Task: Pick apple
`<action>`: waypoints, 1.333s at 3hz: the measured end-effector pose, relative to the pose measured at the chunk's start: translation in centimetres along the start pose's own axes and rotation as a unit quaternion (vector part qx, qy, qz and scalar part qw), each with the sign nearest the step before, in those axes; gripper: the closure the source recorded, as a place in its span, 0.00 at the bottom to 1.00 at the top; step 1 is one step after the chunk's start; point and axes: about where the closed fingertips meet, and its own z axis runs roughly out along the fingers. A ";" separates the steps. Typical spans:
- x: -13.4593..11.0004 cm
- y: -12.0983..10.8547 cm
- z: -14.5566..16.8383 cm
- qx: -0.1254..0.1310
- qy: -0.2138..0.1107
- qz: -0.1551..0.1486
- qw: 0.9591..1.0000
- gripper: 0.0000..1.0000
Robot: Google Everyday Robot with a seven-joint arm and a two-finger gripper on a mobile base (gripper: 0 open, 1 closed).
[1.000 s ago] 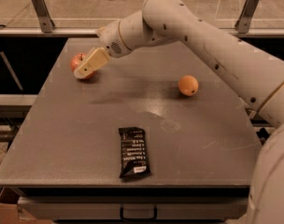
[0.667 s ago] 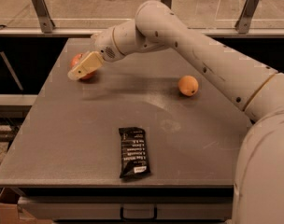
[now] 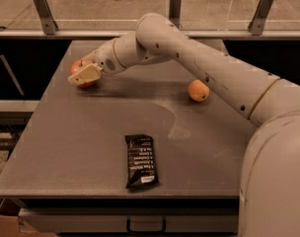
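The red apple (image 3: 76,66) sits on the grey table (image 3: 81,147) at the far left. My gripper (image 3: 82,75) is down at the apple, its cream-coloured end lying across the apple's front and covering most of it. Only the apple's top left and a red sliver under the gripper show. The arm reaches in from the right, across the back of the table.
A smaller orange fruit (image 3: 198,90) lies at the right of the table, just under my forearm. A black snack bar (image 3: 140,161) lies near the front edge. A metal rail (image 3: 46,14) and glass barrier run behind the table.
My gripper has moved left and lower onto the apple, now covering more of it. The apple has shifted slightly left; the orange fruit and the snack bar have stayed in place.
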 end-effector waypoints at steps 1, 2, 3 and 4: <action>0.5 0.4 -0.1 0.006 -0.001 0.007 1.000 0.70; -1.6 0.5 -3.2 0.013 -0.031 -0.015 0.999 0.94; -3.8 1.6 -8.7 -0.001 -0.077 -0.057 0.995 1.00; -3.1 3.3 -13.5 -0.047 -0.110 -0.092 0.989 1.00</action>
